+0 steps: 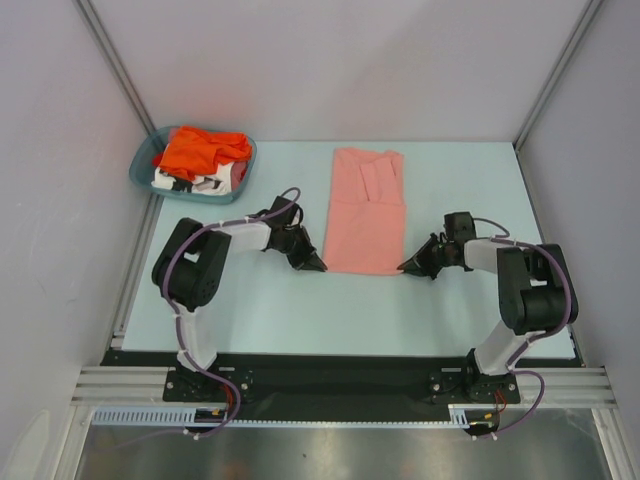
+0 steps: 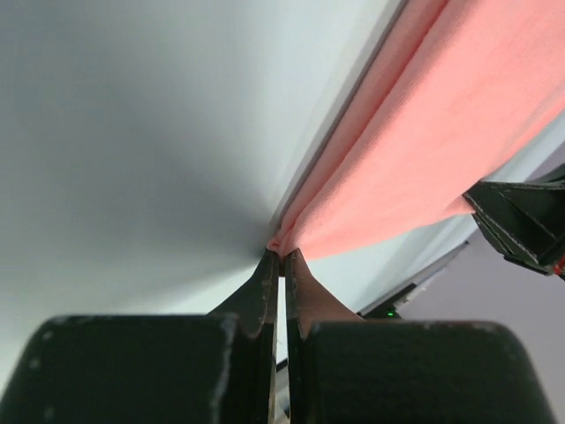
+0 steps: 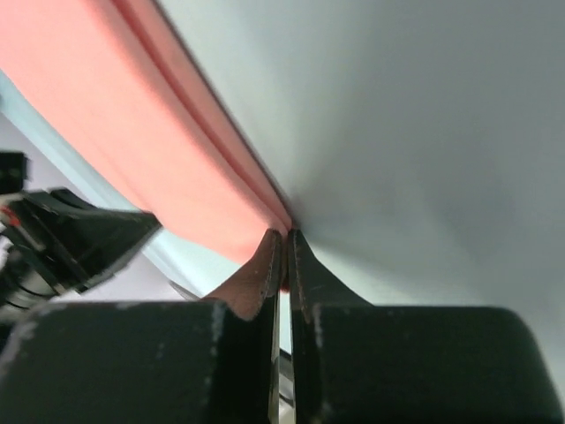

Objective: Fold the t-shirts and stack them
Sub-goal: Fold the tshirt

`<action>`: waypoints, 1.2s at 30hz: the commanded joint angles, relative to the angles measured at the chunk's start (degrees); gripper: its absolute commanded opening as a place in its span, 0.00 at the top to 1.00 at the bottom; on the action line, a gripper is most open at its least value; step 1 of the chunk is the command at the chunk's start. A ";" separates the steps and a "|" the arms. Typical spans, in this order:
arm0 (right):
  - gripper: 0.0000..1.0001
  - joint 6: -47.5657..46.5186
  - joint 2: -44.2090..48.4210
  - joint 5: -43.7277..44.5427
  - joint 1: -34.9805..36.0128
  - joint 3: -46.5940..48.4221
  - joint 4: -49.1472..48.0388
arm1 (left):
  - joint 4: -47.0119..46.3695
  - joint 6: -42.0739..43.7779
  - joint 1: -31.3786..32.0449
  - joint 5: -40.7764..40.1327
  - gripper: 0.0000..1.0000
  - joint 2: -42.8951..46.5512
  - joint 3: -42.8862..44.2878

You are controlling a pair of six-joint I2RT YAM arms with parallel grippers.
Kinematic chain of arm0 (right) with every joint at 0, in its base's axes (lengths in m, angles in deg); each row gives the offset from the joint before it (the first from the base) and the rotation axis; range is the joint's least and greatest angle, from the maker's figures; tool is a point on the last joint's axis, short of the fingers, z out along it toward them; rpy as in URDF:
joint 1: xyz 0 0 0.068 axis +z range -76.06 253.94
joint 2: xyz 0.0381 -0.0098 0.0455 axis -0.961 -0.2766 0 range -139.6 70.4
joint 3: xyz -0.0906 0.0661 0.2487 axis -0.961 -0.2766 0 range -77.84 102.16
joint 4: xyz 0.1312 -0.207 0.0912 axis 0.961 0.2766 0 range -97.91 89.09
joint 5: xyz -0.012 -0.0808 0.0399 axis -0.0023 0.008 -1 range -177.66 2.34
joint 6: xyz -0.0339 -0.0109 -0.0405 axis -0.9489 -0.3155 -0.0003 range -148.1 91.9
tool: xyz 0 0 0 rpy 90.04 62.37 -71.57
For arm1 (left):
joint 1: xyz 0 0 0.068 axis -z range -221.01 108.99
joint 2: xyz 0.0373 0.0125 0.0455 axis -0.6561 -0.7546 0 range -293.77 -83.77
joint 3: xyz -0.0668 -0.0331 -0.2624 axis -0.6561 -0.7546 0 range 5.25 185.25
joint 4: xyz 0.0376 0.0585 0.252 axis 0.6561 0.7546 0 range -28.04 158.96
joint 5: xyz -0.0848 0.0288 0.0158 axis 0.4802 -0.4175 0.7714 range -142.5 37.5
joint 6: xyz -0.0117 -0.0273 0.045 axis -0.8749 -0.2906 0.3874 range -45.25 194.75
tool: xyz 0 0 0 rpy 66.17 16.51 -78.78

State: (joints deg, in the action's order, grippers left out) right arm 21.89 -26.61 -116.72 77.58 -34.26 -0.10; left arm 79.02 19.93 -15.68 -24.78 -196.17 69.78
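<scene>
Salmon-pink t-shirt (image 1: 366, 210) lay flat on tabletop (image 1: 260, 310), sides folded in to make long strip. Left gripper (image 1: 315, 267) was pinched tight on its near-left hem corner, right gripper (image 1: 405, 268) pinched tight on its near-right corner. Both sat low at cloth edge, likely so shirt could be dragged flat toward near table edge. Orange t-shirt (image 1: 200, 150) and white printed t-shirt (image 1: 190, 182) lay heaped in teal basket (image 1: 140, 172), far-left of salmon-pink t-shirt, not yet folded.
</scene>
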 commanded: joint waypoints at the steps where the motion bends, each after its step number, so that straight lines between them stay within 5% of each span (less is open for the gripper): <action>1: 1.00 -5.35 3.57 4.54 2.77 -2.34 7.30 | 5.70 5.43 -0.01 -11.64 1.00 3.40 -5.46; 14: 1.00 -4.56 30.18 5.50 7.52 -17.36 17.23 | 2.89 -1.15 12.36 -14.54 1.00 26.69 -27.78; 22: 1.00 -4.12 43.39 6.12 8.84 -21.07 26.19 | 5.35 -6.61 18.10 -17.18 1.00 37.16 -31.58; 30: 1.00 -8.68 35.59 2.08 5.42 -14.41 22.43 | 9.22 -2.14 15.12 -14.73 1.00 32.09 -20.51; 36: 1.00 -13.34 20.22 0.23 4.10 2.55 21.89 | 12.64 2.79 9.14 -13.84 1.00 23.39 -6.63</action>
State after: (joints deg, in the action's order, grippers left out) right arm 12.95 -2.48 -116.13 82.52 -40.10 23.81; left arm 88.41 18.29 -3.93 -38.22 -169.70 56.51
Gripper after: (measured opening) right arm 0.043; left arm 0.025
